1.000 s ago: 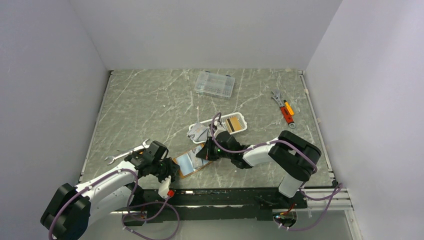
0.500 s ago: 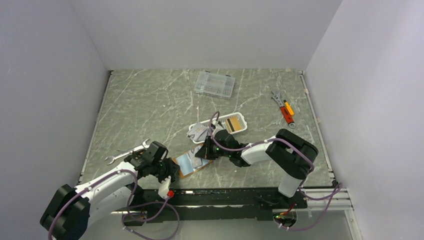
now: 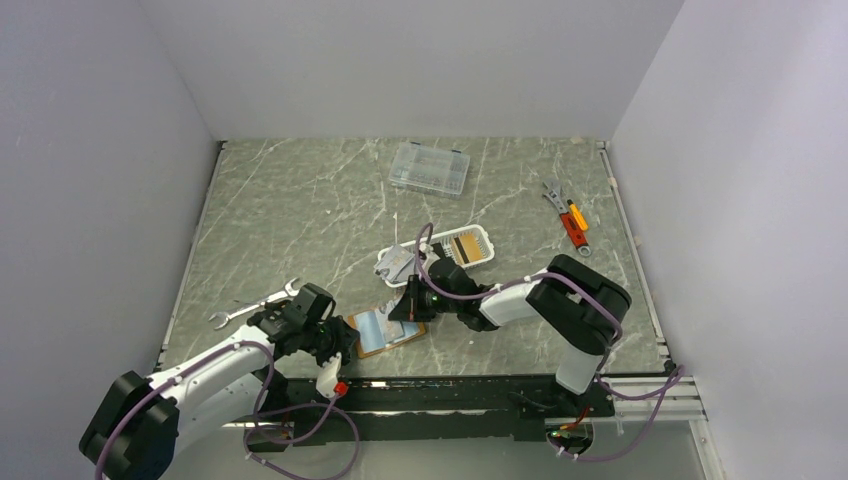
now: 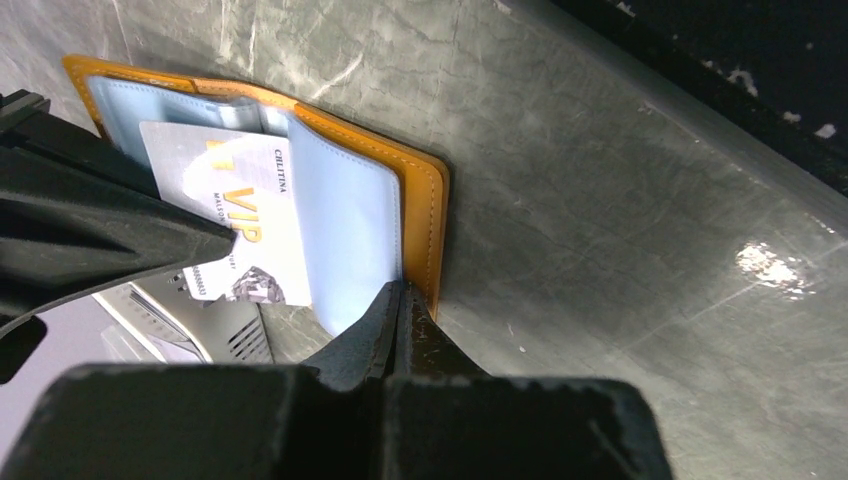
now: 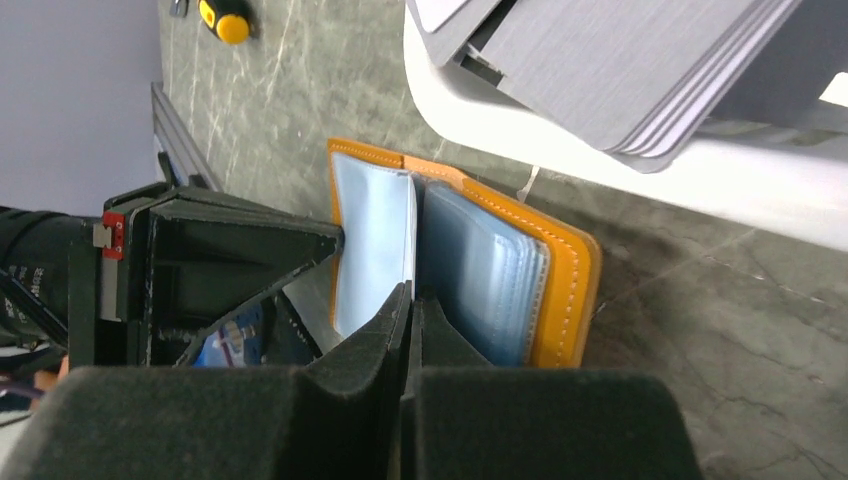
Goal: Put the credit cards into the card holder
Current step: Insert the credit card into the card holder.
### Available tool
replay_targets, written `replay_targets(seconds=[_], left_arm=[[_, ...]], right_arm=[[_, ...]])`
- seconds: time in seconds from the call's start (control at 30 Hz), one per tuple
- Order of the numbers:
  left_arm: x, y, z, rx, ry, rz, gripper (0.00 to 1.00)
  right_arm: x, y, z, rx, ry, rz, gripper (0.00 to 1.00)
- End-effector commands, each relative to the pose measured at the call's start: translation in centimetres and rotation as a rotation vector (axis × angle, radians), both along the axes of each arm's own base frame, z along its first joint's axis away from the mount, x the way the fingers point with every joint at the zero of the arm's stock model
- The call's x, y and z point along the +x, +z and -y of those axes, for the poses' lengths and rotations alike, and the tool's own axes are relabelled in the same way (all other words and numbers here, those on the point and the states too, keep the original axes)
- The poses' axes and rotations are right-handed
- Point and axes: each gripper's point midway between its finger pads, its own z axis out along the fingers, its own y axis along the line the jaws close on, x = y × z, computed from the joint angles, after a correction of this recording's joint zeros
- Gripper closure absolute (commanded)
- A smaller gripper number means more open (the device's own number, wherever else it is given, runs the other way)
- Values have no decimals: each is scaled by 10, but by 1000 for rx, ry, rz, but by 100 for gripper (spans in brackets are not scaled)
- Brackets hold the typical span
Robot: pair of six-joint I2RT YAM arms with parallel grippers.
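With left gripper [image 4: 400, 297] and right gripper [image 5: 412, 296] both closed tight, pressing the floppy orange leather card holder [image 4: 427, 200] mid-frame, we'd pinch the stiff, slick grey-white card [image 4: 262, 250] by its exposed edge.

Grey-white credit card [image 4: 250, 200]: "VIP", "CHLITINA" legible.

Soft, even light leaves one glare patch on the table [image 4: 768, 268], and wrist-view foregrounds seem defocused.
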Motion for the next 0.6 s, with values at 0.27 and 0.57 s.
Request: replay_targets(seconds=[0.27,0.57], left_arm=[[-36,-27,-15,117,-351,84,100],[-37,-28,-14,113,-358,87,100]], right_arm=[[-25,-24,8,-27,112,-103,100],[-24,-29,6,-25,133,-118,100]])
